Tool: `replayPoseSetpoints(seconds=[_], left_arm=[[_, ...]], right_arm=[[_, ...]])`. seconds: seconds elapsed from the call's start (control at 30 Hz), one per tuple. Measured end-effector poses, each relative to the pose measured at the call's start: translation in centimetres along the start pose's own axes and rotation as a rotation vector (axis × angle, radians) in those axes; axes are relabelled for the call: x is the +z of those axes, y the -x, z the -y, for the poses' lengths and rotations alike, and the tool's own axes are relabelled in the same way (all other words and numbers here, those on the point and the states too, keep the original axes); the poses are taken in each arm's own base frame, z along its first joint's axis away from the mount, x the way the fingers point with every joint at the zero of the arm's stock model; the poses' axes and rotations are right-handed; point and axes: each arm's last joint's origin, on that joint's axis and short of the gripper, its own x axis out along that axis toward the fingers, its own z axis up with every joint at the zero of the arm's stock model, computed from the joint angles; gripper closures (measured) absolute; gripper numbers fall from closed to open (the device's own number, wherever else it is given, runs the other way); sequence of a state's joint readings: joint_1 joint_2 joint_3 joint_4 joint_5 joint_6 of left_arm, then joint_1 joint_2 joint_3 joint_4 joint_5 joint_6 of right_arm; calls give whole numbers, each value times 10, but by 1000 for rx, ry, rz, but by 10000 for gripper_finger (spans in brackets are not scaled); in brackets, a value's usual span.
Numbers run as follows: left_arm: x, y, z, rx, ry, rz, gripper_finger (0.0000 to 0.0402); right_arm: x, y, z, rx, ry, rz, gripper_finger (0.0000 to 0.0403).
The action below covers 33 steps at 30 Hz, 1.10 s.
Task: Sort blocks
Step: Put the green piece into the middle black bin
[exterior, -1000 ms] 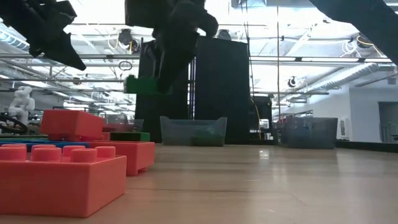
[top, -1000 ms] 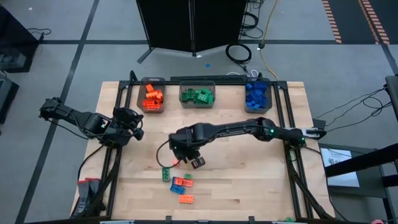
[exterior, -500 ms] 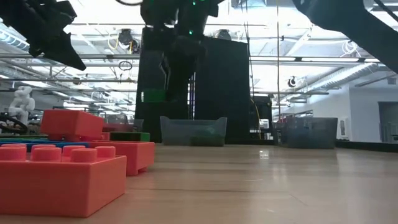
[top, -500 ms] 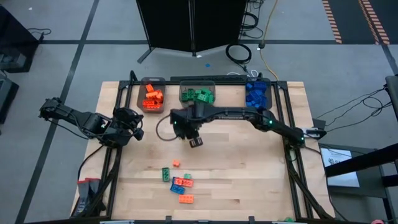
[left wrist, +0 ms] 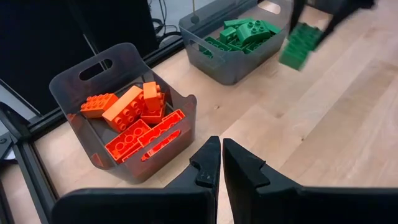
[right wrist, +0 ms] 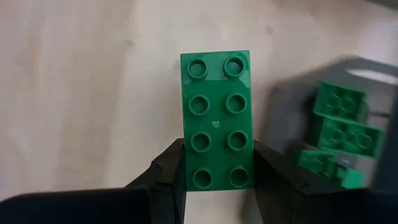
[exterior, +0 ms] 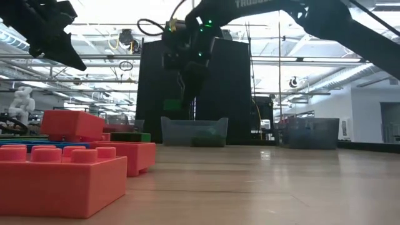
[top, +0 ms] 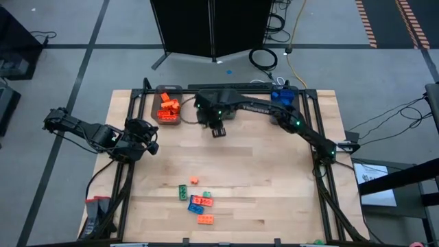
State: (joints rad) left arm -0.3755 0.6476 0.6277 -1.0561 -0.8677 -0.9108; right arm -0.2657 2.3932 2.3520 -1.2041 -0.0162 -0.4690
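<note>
Between the fingers of the right claw point(right wrist: 216, 171) sat one green block point(right wrist: 217, 120), eight studs up, clamped on its two long sides and carried clear of the desk point(top: 260, 171). Position of that claw: far side of the desk, beside the bin of green blocks point(left wrist: 239, 46), whose near edge showed just past the held block in the right wrist view. In the left wrist view the same block point(left wrist: 300, 45) hung in the air just beside that bin.

Left claw point(left wrist: 221, 165): fingers pressed together, nothing between them, parked at the desk's left edge, facing the bin of orange blocks point(left wrist: 134, 118).

Third bin, blue blocks point(top: 282, 104), at the far right corner.

Loose blocks remaining point(top: 198, 203): small cluster of orange, green and blue near the desk's front edge, well apart from both claws; an orange one point(exterior: 59, 178) filled the low view's foreground.
</note>
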Motion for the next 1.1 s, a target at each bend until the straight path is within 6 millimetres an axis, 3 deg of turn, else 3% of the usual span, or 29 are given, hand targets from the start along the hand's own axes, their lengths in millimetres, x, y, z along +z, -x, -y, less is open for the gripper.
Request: replayPoseSetpoints(seconds=[0.6,0.8,1.1], left_arm=[[0,0,0,7,-2,8,378],[1,0,-1,29,-3,35,378],[1,0,-1,30,-2,37,378]], right_arm=[[-56,7,103,-116,-166,55,282],[-68,9,121,-148,-181,76,282],[-76,11,131,-161,-168,74,282]])
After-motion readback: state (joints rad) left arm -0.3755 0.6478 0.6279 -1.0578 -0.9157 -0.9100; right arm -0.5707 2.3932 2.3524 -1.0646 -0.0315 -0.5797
